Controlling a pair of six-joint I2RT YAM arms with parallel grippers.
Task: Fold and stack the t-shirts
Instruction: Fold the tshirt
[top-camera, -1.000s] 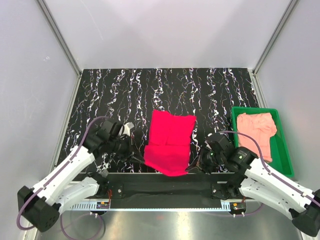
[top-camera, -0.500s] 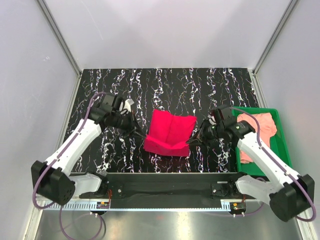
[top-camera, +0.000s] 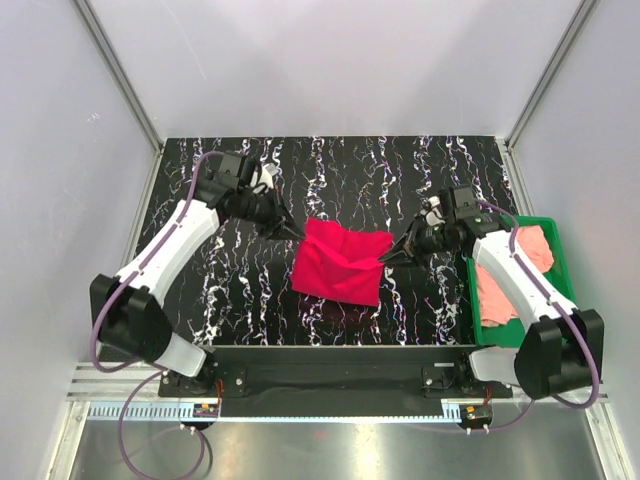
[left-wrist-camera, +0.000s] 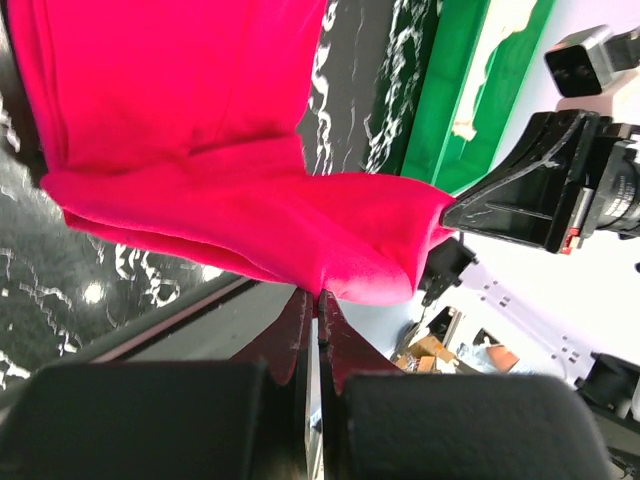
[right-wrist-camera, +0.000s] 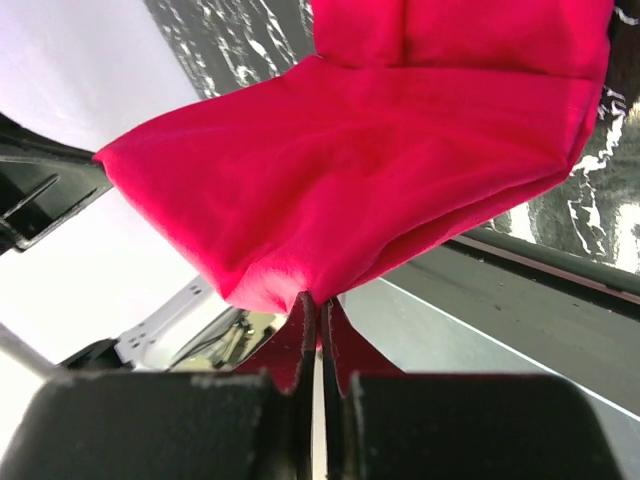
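Arms stretched forward, angled inward. My left pincer (top-camera: 297, 236) and right pincer (top-camera: 386, 261) each clamp a far corner of the red t-shirt (top-camera: 340, 270), mid-counter (top-camera: 220, 180). Pink t-shirt (top-camera: 537, 248) lies in the green tray (top-camera: 566, 302).

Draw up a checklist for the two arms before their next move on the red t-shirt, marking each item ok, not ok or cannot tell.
1. Grip of left end effector on a red t-shirt corner: ok, shut on the cloth.
2. Grip of right end effector on the other corner: ok, shut on the cloth.
3. The two end effectors apart from each other: ok.
4. Folded edges lined up: cannot tell.
5. The pink t-shirt lies in the green tray, away from the fold: ok.
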